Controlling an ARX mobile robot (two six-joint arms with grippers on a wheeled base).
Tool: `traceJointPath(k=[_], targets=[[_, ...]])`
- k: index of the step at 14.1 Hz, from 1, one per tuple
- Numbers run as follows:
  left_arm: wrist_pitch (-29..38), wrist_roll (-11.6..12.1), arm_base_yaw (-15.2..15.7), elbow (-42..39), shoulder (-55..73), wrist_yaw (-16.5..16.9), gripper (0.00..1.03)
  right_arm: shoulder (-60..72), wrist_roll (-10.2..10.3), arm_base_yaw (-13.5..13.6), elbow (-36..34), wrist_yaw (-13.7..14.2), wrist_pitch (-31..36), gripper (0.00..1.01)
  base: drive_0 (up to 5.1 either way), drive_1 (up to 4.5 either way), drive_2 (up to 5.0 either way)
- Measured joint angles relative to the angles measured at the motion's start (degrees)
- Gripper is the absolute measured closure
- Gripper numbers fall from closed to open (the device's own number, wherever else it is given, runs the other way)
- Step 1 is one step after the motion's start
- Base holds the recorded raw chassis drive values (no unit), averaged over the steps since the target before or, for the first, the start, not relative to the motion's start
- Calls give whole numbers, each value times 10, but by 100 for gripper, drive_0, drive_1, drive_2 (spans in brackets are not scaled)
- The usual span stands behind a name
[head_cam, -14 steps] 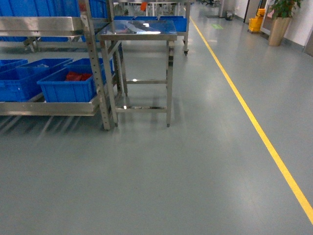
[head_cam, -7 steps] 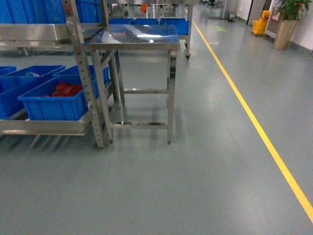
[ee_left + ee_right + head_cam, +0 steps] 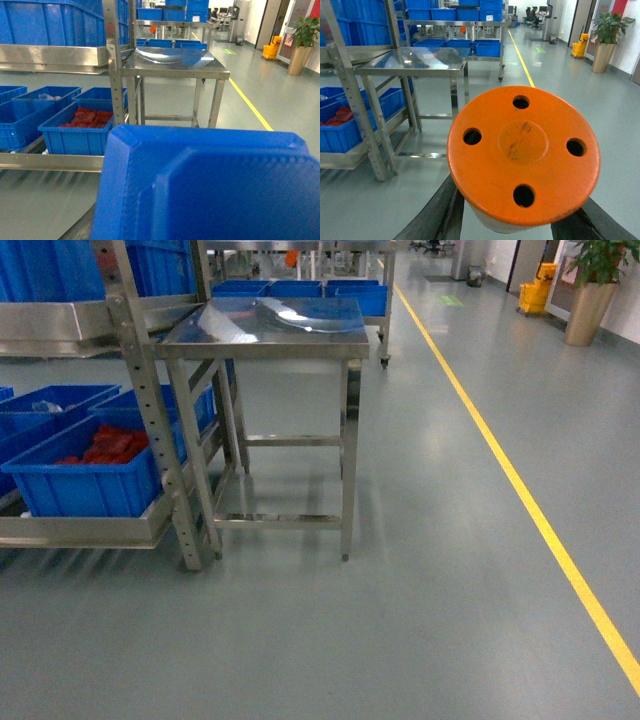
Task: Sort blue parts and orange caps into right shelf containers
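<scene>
Even, bright overhead light fills all three views. It glares white off the steel bench [image 3: 265, 320] top and leaves pale sheen on the grey floor [image 3: 420, 570], with only soft shadows under the shelf. The close blue part [image 3: 205, 185] looks slightly soft; the orange cap [image 3: 522, 155] is sharp, possibly edge-distorted.
</scene>
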Motion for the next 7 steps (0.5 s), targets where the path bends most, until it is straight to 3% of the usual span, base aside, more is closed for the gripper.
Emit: traceJointPath(k=[7], targets=[[2,0,0,0,0,0,59,0,0,0,0,0,2,59,6,440,-427]])
